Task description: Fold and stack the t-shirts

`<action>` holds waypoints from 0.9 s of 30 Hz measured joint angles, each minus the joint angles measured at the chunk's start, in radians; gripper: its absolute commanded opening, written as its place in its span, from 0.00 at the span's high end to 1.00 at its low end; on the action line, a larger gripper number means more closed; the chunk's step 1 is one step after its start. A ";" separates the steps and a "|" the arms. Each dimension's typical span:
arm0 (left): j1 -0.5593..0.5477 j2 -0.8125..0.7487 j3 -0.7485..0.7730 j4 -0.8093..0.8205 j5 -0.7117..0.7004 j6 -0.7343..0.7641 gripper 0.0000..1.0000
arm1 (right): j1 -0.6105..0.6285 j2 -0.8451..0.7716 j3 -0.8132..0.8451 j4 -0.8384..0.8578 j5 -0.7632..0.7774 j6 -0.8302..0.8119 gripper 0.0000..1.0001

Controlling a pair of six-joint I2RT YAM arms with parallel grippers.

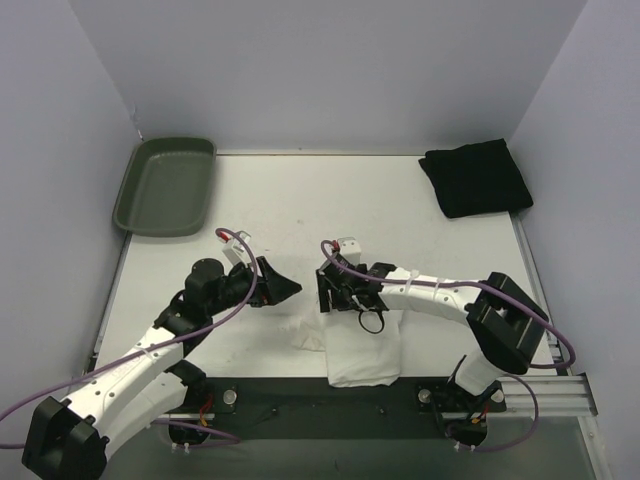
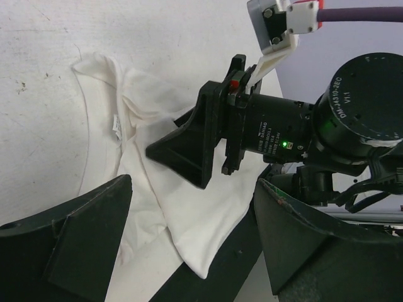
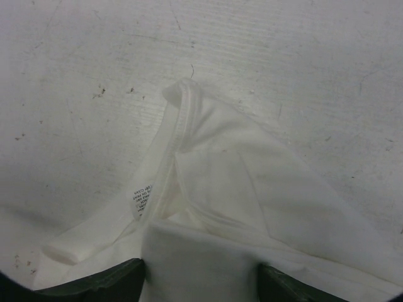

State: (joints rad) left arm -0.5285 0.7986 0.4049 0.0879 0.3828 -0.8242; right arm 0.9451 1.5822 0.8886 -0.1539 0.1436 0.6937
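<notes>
1. The white t-shirt lies on the table at the near edge, about the middle, between the two arms. It is partly folded into a long strip, with some loose cloth bunched on its left side.
2. The black t-shirt sits folded in the far right corner, well apart from the white one.
3. The right gripper points down onto the far end of the white t-shirt. Its fingers stand apart with a fold of cloth filling the gap between them. I cannot tell whether they actually pinch it.
4. The collar and its sewn-in label are just beyond that fold, with the neckband raised in a ridge that runs into it.
5. The left gripper hangs just left of the right one, above the bunched cloth. Its fingers are spread wide and have hold of nothing.
6. A dark green tray lies in the far left corner.
</notes>
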 measured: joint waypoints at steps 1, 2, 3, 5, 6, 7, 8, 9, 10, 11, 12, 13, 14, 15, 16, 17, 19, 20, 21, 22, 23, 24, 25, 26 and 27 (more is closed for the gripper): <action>0.000 0.004 0.000 0.000 0.001 0.000 0.12 | 0.002 0.002 0.012 0.000 0.002 -0.004 0.66; 0.000 0.006 0.000 0.000 0.003 0.000 0.12 | 0.004 0.003 0.019 -0.002 0.006 -0.010 0.75; 0.000 0.009 0.000 0.000 0.005 0.000 0.12 | 0.005 0.004 0.027 -0.002 0.008 -0.013 0.89; 0.000 0.011 0.000 0.002 0.008 0.000 0.12 | 0.006 0.005 0.036 -0.007 0.012 -0.018 0.94; 0.000 0.012 0.000 0.003 0.011 0.001 0.12 | 0.006 0.008 0.040 -0.010 0.014 -0.017 0.97; 0.000 0.012 0.000 0.003 0.012 0.001 0.12 | 0.006 0.013 0.046 -0.015 0.017 -0.017 1.00; 0.000 0.013 0.000 0.004 0.014 0.002 0.12 | 0.006 0.020 0.051 -0.019 0.018 -0.018 1.00; 0.000 0.013 0.000 0.005 0.015 0.002 0.12 | 0.006 0.027 0.056 -0.023 0.018 -0.018 1.00; 0.000 0.013 0.000 0.006 0.015 0.002 0.12 | 0.006 0.034 0.060 -0.027 0.019 -0.018 1.00; 0.000 0.013 0.000 0.006 0.016 0.002 0.12 | 0.006 0.039 0.063 -0.030 0.020 -0.018 1.00; 0.000 0.013 0.000 0.006 0.017 0.002 0.12 | 0.006 0.040 0.064 -0.031 0.021 -0.018 1.00; 0.000 0.013 0.000 0.006 0.018 0.002 0.12 | 0.006 0.040 0.065 -0.034 0.023 -0.018 1.00; 0.000 0.013 0.000 0.006 0.018 0.003 0.12 | 0.006 0.040 0.069 -0.038 0.025 -0.018 1.00; 0.000 0.013 0.000 0.006 0.018 0.003 0.12 | 0.006 0.040 0.071 -0.040 0.029 -0.018 1.00; 0.000 0.013 0.000 0.006 0.018 0.003 0.12 | 0.008 0.039 0.076 -0.046 0.036 -0.019 1.00; 0.000 0.013 0.000 0.006 0.018 0.004 0.12 | 0.010 0.039 0.081 -0.051 0.043 -0.020 1.00; 0.000 0.012 0.000 0.006 0.018 0.007 0.12 | 0.011 0.034 0.094 -0.063 0.063 -0.023 1.00; 0.000 0.012 0.000 0.006 0.018 0.007 0.12 | 0.012 0.029 0.100 -0.070 0.071 -0.025 1.00; 0.000 0.012 0.000 0.006 0.018 0.008 0.12 | 0.012 0.019 0.110 -0.082 0.087 -0.028 1.00; 0.000 0.012 0.000 0.006 0.019 0.008 0.12 | 0.012 0.009 0.117 -0.090 0.097 -0.031 1.00; 0.000 0.012 0.000 0.006 0.019 0.009 0.12 | 0.012 -0.003 0.127 -0.101 0.111 -0.034 1.00; 0.000 0.012 0.000 0.006 0.019 0.009 0.12 | 0.012 -0.016 0.140 -0.110 0.125 -0.037 1.00; 0.000 0.013 0.000 0.006 0.019 0.008 0.12 | 0.011 -0.029 0.153 -0.116 0.137 -0.040 1.00; 0.000 0.013 0.000 0.006 0.019 0.009 0.12 | 0.009 -0.041 0.166 -0.121 0.148 -0.041 1.00; 0.000 0.013 0.000 0.007 0.019 0.008 0.12 | 0.006 -0.055 0.179 -0.125 0.158 -0.042 1.00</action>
State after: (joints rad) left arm -0.5285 0.8112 0.4046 0.0948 0.4019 -0.8158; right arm 0.9512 1.5276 1.0672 -0.2787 0.3016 0.6521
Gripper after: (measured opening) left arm 0.877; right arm 0.061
